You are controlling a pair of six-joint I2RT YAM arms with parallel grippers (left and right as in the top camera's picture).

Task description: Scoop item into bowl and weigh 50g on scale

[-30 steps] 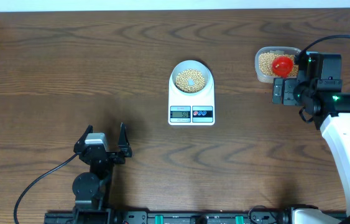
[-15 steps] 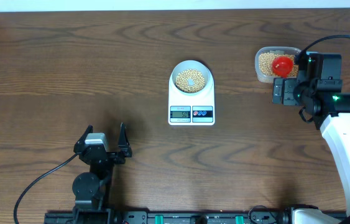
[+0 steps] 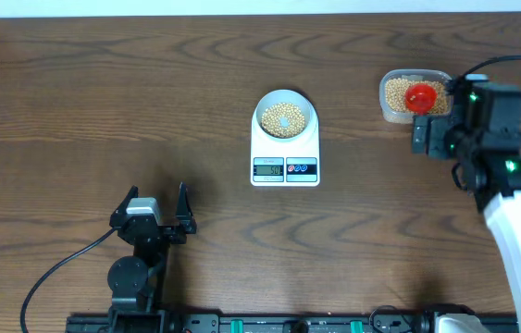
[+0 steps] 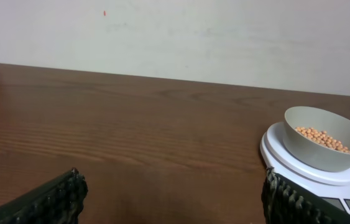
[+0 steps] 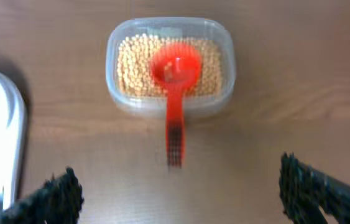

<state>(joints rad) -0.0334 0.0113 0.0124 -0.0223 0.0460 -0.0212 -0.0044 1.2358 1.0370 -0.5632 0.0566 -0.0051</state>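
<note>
Left pincer [image 3: 156,192]: released, fingers spread wide, grasping nothing; it is held well above the near-left part of the desk [image 3: 75,92], well apart from everything else.
Scale [image 3: 285,153]: white, at the middle of the desk, its grey display [image 3: 267,167] and the three round buttons [image 3: 302,167] on the near edge; the digits are too small to read.
Bowl [image 4: 314,152]: upright on the far half of the scale's platform.
Beans in bowl [image 3: 284,120]: a shallow tan layer covering the bottom.
Tub [image 3: 383,97]: clear plastic, on the desk to the right of the scale, well apart from it, filled with more of the beans [image 5: 131,65].
Scoop [image 5: 175,68]: red, its cup lying on the beans in the tub, its handle reaching out over the near rim.
Right pincer [image 5: 178,180]: released, fingers wide apart, grasping nothing, just on the near side of the tub, with the scoop's handle pointing toward the gap between the fingers.
</note>
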